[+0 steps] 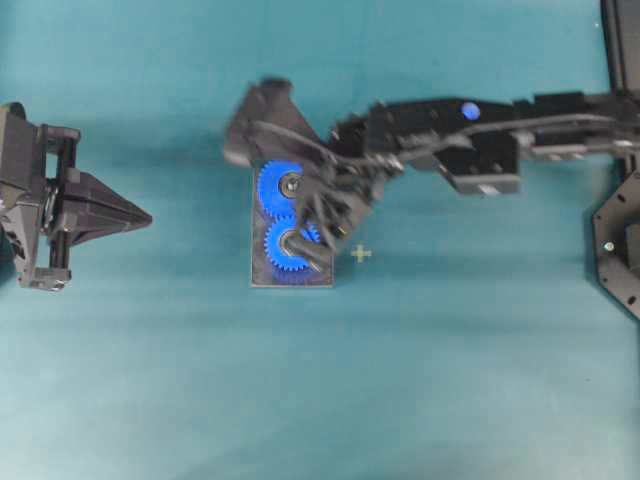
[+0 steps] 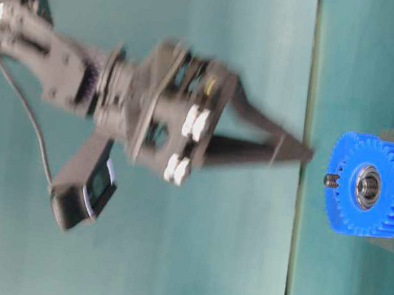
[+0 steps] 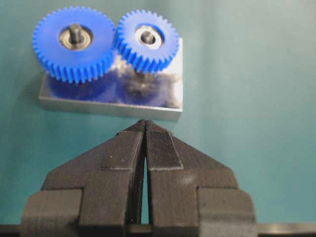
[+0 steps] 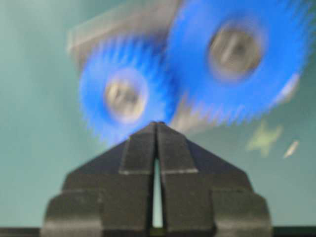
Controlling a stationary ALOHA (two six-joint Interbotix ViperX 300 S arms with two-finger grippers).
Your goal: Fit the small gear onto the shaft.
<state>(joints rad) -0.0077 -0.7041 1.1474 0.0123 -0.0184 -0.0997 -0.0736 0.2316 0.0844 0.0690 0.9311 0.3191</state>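
The small gear already sits on the shaft, upper middle of the left wrist view, meshed with the larger gear. The right gripper, jaws pressed together and empty, hangs just over it; next comes a check that it is fully seated. The left gripper is likewise closed.

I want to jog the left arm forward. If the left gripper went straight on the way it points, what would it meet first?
Probably the grey plate under both gears: the shut left gripper aims at its near edge, though depth is unclear.
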